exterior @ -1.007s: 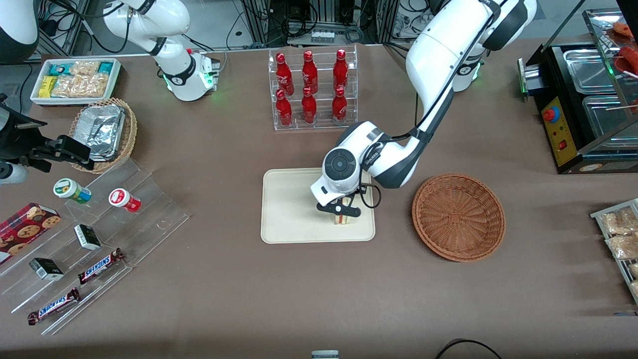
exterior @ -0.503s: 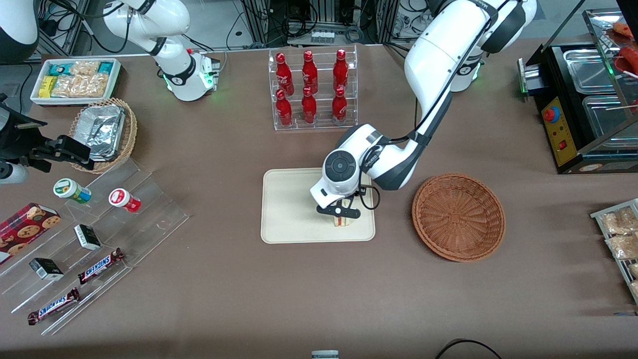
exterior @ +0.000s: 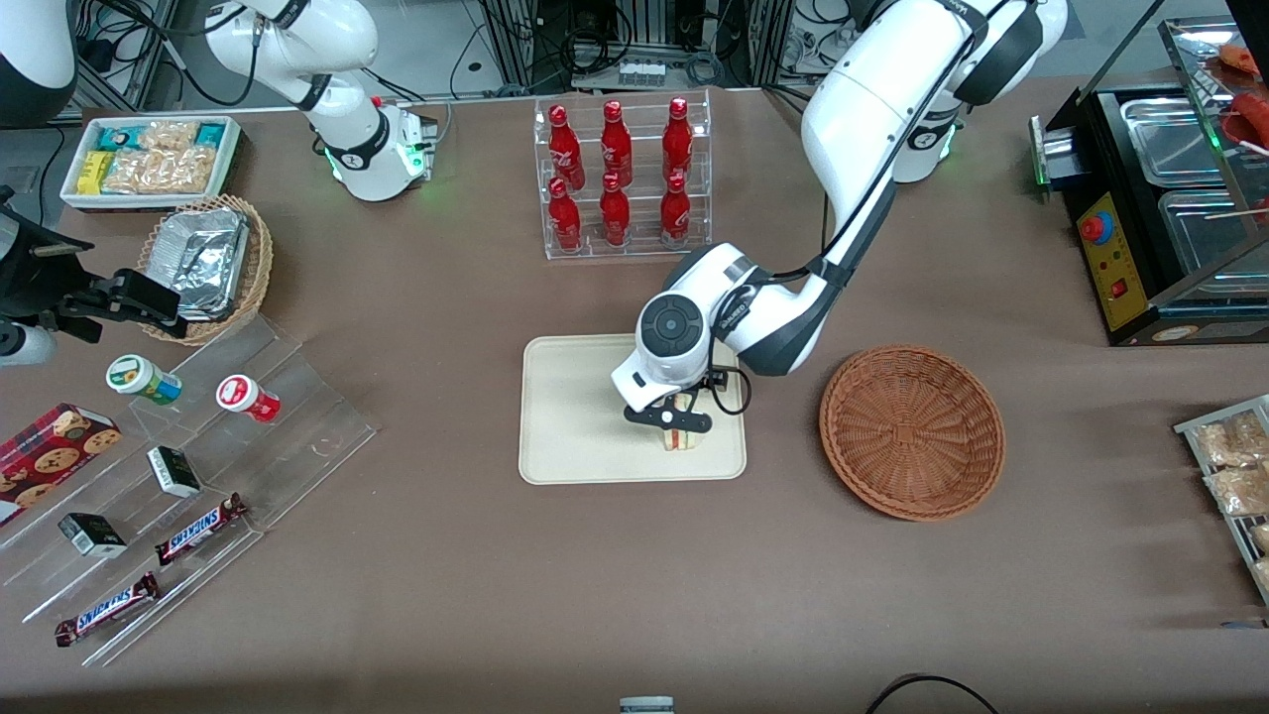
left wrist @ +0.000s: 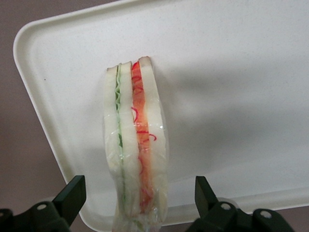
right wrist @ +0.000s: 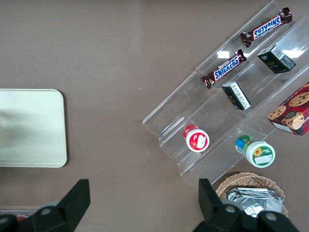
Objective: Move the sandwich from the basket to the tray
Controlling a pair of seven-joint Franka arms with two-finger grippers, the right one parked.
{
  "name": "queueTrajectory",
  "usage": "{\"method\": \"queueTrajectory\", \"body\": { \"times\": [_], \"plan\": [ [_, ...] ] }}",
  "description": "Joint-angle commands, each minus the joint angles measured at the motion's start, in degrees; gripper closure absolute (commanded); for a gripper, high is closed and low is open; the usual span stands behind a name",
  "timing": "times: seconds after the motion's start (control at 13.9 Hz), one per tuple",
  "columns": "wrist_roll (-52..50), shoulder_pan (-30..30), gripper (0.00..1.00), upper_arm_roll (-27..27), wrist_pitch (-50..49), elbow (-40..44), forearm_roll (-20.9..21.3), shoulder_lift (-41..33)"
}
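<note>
The sandwich [exterior: 683, 437] stands on its cut edge on the cream tray [exterior: 575, 421], near the tray corner closest to the basket [exterior: 912, 431]. The reddish-brown woven basket holds nothing and sits beside the tray toward the working arm's end. My left gripper [exterior: 671, 417] hovers just above the sandwich. In the left wrist view the gripper [left wrist: 140, 193] is open. Its black fingers [left wrist: 72, 193] stand wide on either side of the wrapped sandwich [left wrist: 137, 150] without touching it, and the tray [left wrist: 231, 96] lies under it.
A clear rack of red bottles [exterior: 620, 178] stands farther from the front camera than the tray. A stepped acrylic display with snacks [exterior: 198, 466], a foil-filled wicker basket [exterior: 203, 263] and a white snack bin [exterior: 149, 159] lie toward the parked arm's end. A food warmer [exterior: 1170, 198] stands at the working arm's end.
The left gripper and wrist have drifted slightly upward and toward the parked arm's end. The sandwich stays on the tray where it was.
</note>
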Motion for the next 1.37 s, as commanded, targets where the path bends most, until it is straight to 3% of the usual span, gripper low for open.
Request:
{"method": "queueTrajectory", "body": {
  "times": [0.0, 0.43, 1.29],
  "plan": [
    [-2.7, -1.4, 0.01, 1.0, -4.6, 1.2, 1.0, -2.2],
    [-3.5, -0.3, 0.01, 1.4, -12.6, 4.4, 0.9, -6.5],
    [1.0, 12.8, 0.01, 1.3, -18.8, 4.4, 0.6, -18.2]
  ]
}}
